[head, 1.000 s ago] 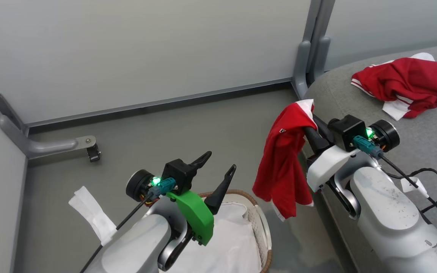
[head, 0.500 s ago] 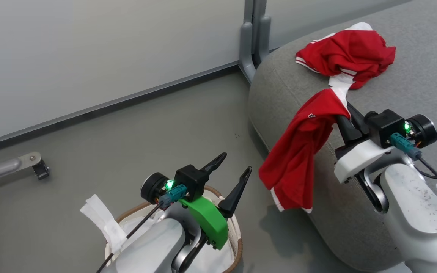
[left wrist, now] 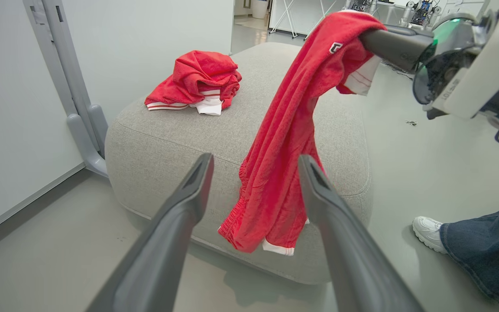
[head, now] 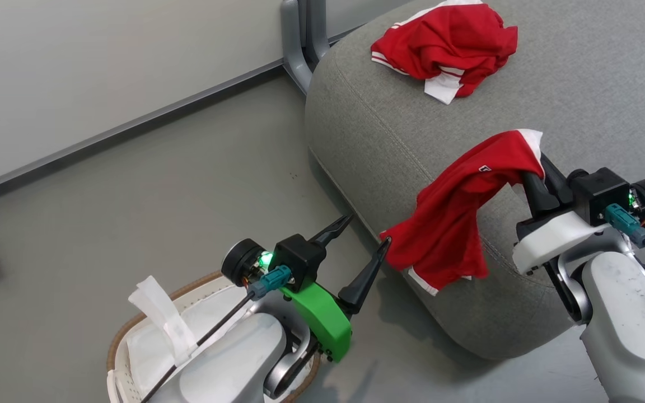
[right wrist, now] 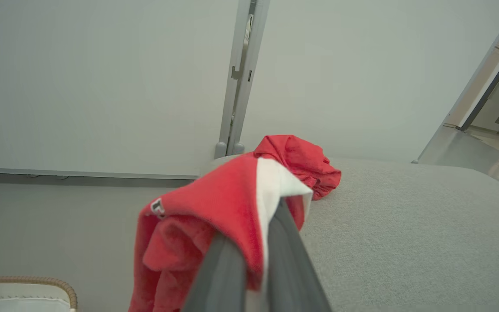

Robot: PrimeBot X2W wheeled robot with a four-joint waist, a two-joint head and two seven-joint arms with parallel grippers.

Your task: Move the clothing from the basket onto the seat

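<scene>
Head camera has swung right, so the seat [head: 580,84] now looms larger. The second garment [head: 457,224], clamped in the right gripper [head: 534,178], now crests the cushion edge with its tail down the side; a second ago it hung clear beside it. The first garment [head: 445,39] lies on top. The basket [head: 115,341] shows only its liner [head: 149,347]. The left gripper [head: 368,228] is spread and empty. Drop looks imminent.
</scene>
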